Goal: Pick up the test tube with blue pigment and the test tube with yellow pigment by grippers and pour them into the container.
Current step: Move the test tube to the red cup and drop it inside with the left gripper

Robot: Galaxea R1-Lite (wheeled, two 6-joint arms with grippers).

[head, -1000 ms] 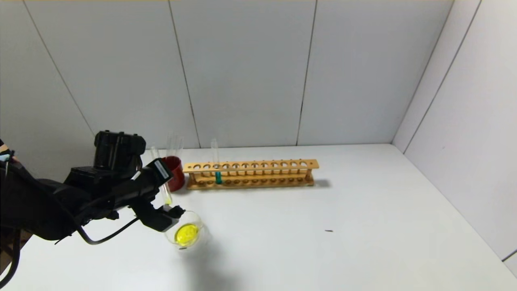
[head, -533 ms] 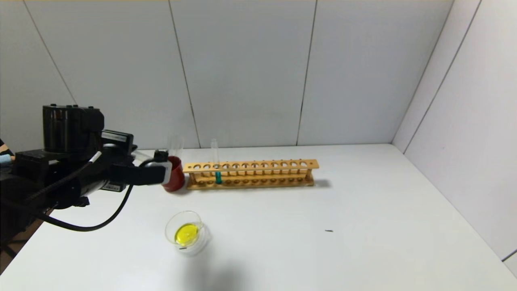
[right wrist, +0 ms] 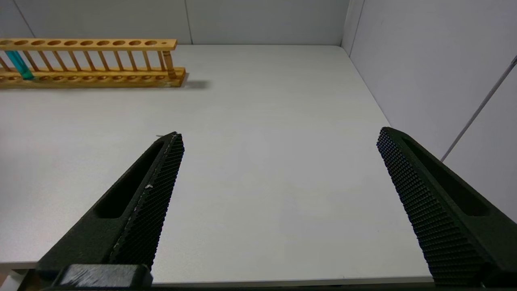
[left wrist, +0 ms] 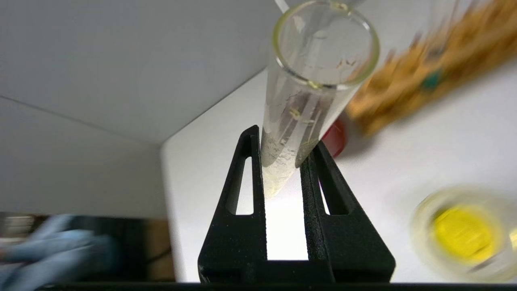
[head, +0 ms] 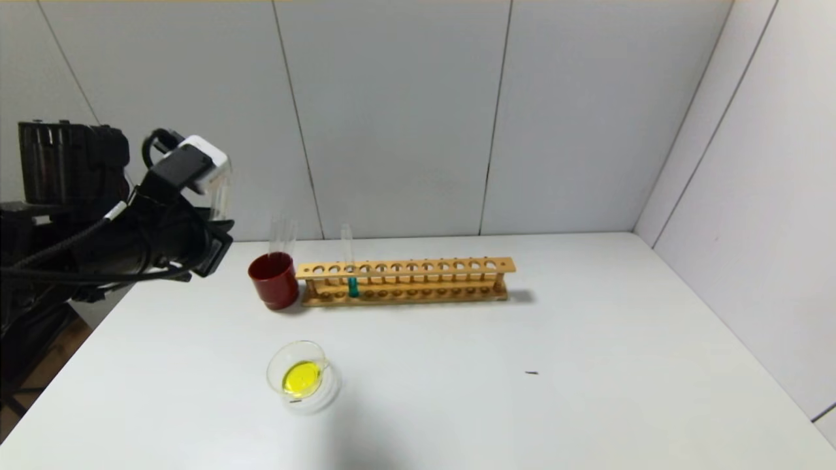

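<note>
My left gripper is raised above the table's left edge and is shut on the test tube with yellow pigment. In the left wrist view the gripper holds this tube near its round tip, and only yellow traces show inside. The container stands on the table below and to the right, holding a yellow pool; it also shows in the left wrist view. The test tube with blue pigment stands in the wooden rack. My right gripper is open and empty over bare table.
A dark red cup with colourless tubes stands at the rack's left end. A small dark speck lies on the white table. Grey walls close the back and right.
My left gripper has risen from over the container and swung back to the left with the tube. The tube has turned from tilted over the dish to upright.
</note>
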